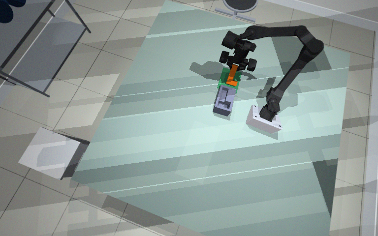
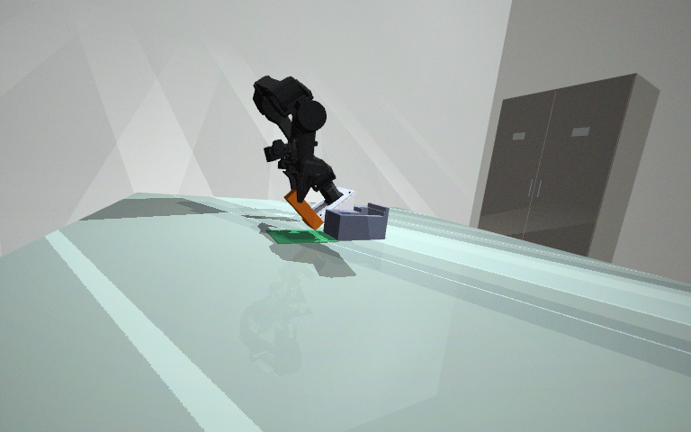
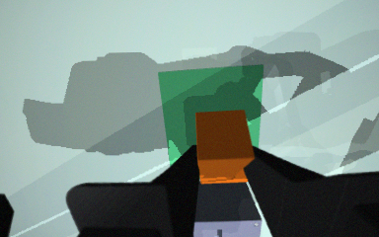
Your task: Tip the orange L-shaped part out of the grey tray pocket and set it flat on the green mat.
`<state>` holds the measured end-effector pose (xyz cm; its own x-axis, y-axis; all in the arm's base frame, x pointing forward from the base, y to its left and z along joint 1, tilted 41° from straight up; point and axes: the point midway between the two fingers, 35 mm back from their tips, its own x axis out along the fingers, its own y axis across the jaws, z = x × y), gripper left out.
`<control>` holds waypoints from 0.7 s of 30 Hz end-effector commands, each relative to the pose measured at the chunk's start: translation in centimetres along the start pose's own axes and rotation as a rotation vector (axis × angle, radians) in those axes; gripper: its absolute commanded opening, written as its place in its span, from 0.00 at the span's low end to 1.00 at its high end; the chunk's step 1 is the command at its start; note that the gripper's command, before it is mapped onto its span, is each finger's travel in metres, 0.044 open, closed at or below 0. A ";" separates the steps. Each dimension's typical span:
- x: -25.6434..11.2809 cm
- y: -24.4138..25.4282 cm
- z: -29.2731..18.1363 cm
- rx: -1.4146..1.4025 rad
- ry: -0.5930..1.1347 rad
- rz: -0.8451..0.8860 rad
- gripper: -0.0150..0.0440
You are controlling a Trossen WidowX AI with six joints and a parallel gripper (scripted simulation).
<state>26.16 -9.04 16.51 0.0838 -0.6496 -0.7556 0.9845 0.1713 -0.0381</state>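
The orange L-shaped part hangs in the air above the green mat, tilted. Its straight end is up in the fingers and its L-shaped end points down toward the tray side. My gripper is shut on the raised end. The green mat lies flat below, partly shaded. The grey tray stands against the mat's near edge in the top view, its L-shaped pocket empty. The part's lower end is near the tray; the exterior view shows a gap above the mat.
The arm's white base block stands to the right of the tray in the top view. The arm arches from it over the back right. A round stool and a white cabinet stand beyond the table's edges.
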 end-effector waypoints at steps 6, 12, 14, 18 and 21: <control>1.4 -0.2 0.0 -0.005 -0.002 -0.002 0.25; 1.5 -0.2 0.0 -0.005 -0.002 -0.002 0.25; 1.5 -0.2 0.0 -0.005 -0.002 -0.002 0.25; 1.5 -0.2 0.0 0.000 -0.003 -0.003 0.25; 1.5 -0.2 0.0 0.000 -0.003 -0.003 0.39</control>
<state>26.12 -10.06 15.40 0.0809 -0.6525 -0.7535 0.9847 0.1692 -0.0409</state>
